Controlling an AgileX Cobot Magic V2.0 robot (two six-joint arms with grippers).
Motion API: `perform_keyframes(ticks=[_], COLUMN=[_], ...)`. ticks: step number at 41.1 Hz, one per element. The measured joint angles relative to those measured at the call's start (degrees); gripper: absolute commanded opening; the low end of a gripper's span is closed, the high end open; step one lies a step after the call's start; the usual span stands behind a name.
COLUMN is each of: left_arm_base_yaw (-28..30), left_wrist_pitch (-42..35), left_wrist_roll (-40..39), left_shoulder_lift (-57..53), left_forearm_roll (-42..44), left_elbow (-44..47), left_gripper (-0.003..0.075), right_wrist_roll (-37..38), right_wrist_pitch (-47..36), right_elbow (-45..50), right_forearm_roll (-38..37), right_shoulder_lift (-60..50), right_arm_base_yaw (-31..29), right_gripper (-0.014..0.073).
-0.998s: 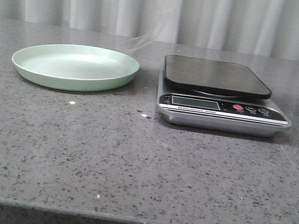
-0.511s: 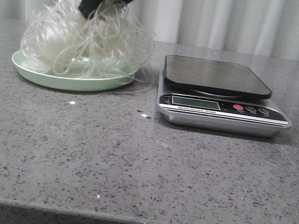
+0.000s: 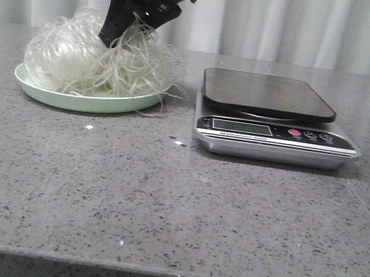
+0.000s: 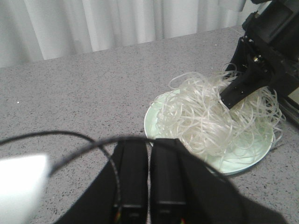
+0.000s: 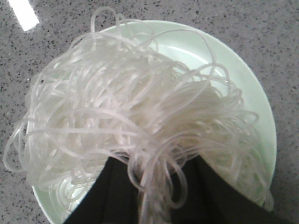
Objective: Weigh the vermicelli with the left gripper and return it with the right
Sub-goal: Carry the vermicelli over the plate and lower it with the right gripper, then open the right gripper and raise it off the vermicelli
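one nest of noodles (image 3: 92, 63) sits on the green plate (image 3: 73, 101) at the left of the table (image 3: 162, 204), a few strands hanging over the rim toward the scale (image 3: 274, 120). right claw (image 3: 121, 29) is down on the top of the pile from above, fingers spread apart; the right wrist view shows strands lying loose over and between the two dark fingers (image 5: 112, 196). left claw (image 4: 147, 186) is back off the plate, pointing at it, fingers pressed together with nothing between them.

step, as i judge it: the return leg. scale platform is bare and the noodles are already resting on the plate, so weighing looks done and the right arm is at the put-down.

next move calls for lifting straight up. risk: the curly strands snag on the fingers and drag the nest off the plate, so a slow rise makes sense. loose ends over the rim may need no fix.

writing: a line of small print runs along the scale front under the display (image 3: 242, 126), too small to read. display shows no digits i can make out. a red button (image 3: 294, 133) and two dark ones sit beside it, labels unreadable. no brand visible on the plate or arms.
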Motion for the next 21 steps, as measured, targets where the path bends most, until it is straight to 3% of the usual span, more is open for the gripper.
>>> perform_keyframes(ticks=[7, 21], left_arm_base_yaw=[0.00, 0.00], left_wrist_pitch=[0.00, 0.00], left_wrist_roll=[0.00, 0.00], left_shoulder_lift=[0.00, 0.00], left_forearm_roll=[0.00, 0.00], left_elbow=[0.00, 0.00], left_gripper=[0.0137, 0.0137], right_wrist_roll=[0.00, 0.00], right_wrist_pitch=[0.00, 1.20], right_elbow=[0.00, 0.00], right_forearm_roll=[0.00, 0.00], right_shoulder_lift=[0.00, -2.39], right_arm_base_yaw=[0.00, 0.00], right_gripper=[0.0468, 0.0477])
